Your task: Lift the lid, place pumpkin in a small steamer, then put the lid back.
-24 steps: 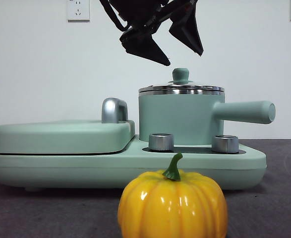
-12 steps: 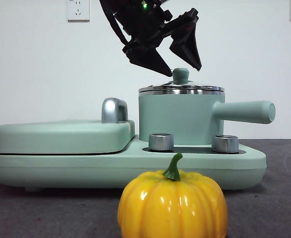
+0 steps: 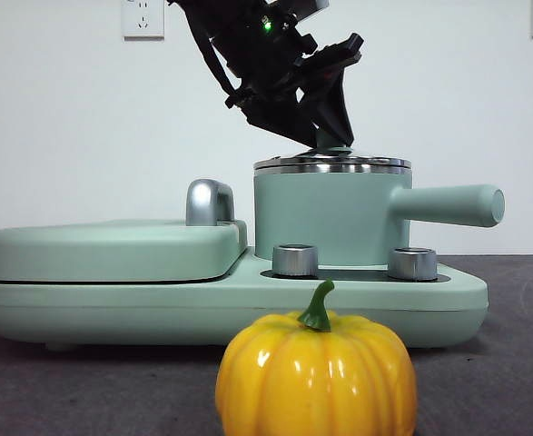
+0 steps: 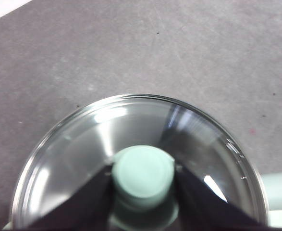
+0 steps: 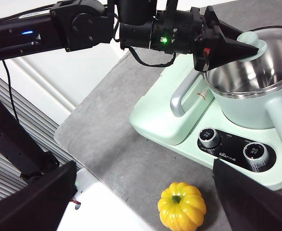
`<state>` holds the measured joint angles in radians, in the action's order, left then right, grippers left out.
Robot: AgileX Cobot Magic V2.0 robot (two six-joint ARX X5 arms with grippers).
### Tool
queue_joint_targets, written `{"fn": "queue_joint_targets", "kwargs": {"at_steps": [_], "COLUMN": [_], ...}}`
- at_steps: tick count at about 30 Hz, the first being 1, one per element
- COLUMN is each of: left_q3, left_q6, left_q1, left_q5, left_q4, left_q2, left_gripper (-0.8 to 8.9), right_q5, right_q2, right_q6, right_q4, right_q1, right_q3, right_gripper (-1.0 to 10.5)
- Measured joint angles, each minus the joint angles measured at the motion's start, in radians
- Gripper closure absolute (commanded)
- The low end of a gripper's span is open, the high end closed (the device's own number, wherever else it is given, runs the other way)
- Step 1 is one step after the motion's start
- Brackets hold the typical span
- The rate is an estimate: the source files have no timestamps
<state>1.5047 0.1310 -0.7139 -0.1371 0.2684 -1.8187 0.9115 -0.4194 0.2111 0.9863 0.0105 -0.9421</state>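
Left gripper [image 4: 143, 175] has its jaws either side of the lid [image 3: 331, 163] knob, touching it; lid seated on the steamer [image 3: 330, 218]. Pumpkin [image 3: 316, 374] on the table, in front; right gripper [image 5: 141, 197] spread wide, well apart.

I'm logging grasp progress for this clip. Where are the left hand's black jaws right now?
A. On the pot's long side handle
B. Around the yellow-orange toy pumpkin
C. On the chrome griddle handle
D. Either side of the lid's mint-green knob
D: the left wrist view shows the left hand with a black jaw on each side of the small mint-green knob of the round glass lid.
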Motion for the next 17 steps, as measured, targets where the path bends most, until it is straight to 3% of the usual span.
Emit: {"fn": "queue_joint_targets", "kwargs": {"at_steps": [4,17], "left_q3": [0.003,0.046], "left_q6": [0.008,0.008], "left_q1": [0.0,0.0], "left_q5": [0.002,0.002], "left_q4": [0.004,0.048], "left_q2": [0.0,0.0], "left_gripper": [7.95,7.99], "right_q5": [0.0,-0.001], "right_q2": [0.0,0.0], "right_q6": [0.003,0.003], "right_q4": [0.0,-0.003], "right_q1": [0.0,0.0], "right_q3": [0.0,0.0], "right_gripper": [5.0,5.0]}}
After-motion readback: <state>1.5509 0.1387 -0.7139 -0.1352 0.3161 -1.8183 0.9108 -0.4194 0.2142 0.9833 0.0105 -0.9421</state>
